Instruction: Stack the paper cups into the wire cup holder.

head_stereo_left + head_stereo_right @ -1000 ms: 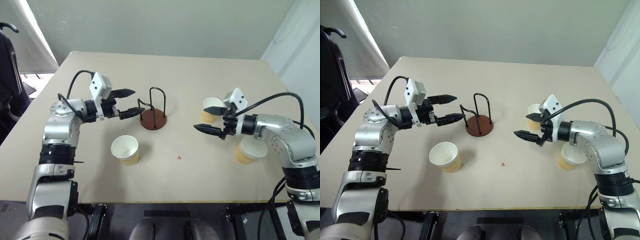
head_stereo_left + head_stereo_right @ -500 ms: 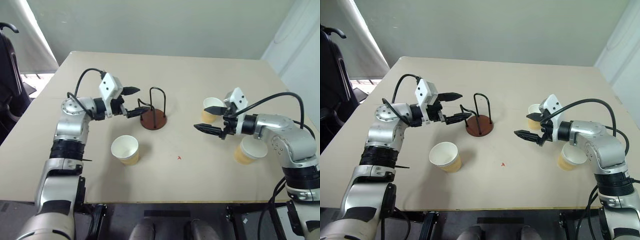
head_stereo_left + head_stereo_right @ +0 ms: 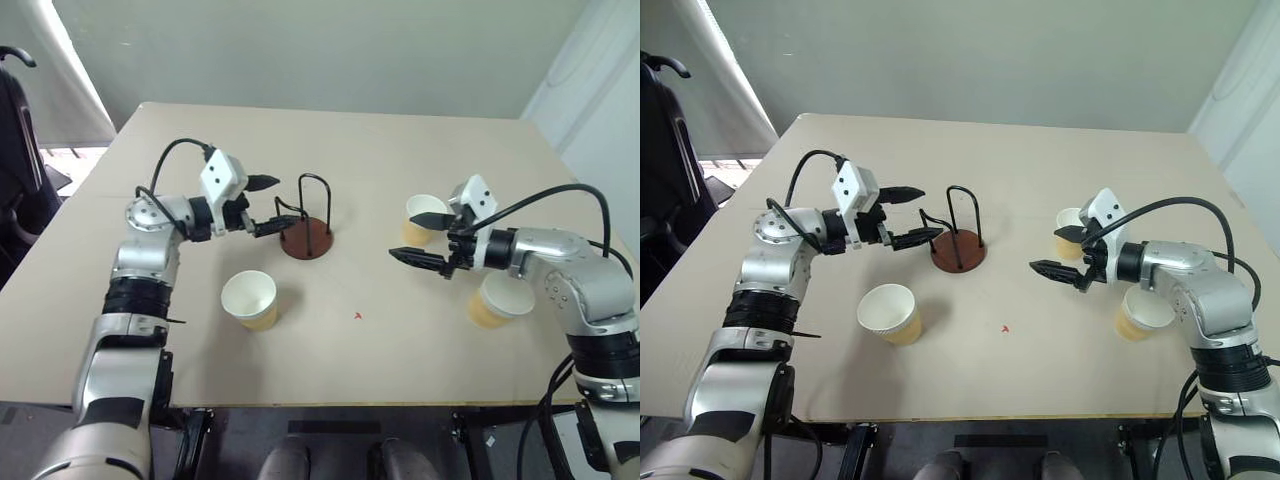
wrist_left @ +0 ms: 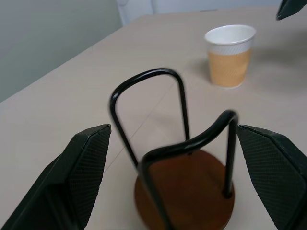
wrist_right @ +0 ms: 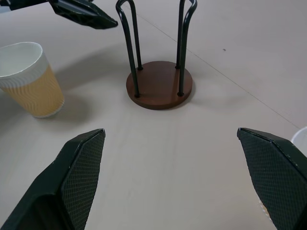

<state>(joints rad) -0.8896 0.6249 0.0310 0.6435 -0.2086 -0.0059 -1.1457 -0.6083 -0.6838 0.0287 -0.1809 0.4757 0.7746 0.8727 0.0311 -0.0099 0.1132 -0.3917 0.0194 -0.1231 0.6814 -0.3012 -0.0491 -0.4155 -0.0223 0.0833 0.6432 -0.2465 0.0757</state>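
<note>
The wire cup holder (image 3: 307, 238), a reddish-brown disc with black wire loops, stands empty at mid-table. My left gripper (image 3: 279, 203) is open, level with the holder's left side, its fingertips close to the low wire loop. In the left wrist view the holder (image 4: 187, 191) sits straight ahead between the two fingers. One paper cup (image 3: 250, 298) stands upright in front of the holder. My right gripper (image 3: 401, 236) hangs open to the right of the holder, with nothing in it. A second cup (image 3: 421, 218) stands just behind it, and a third cup (image 3: 497, 301) stands by the right forearm.
The tan table (image 3: 360, 150) stretches away behind the holder. A small red mark (image 3: 358, 316) lies near the front middle. A dark chair (image 3: 15, 120) stands off the table's left side.
My left arm has drawn in, and its gripper has edged right toward the holder and rolled slightly. The right arm, the cups and the holder have not moved.
</note>
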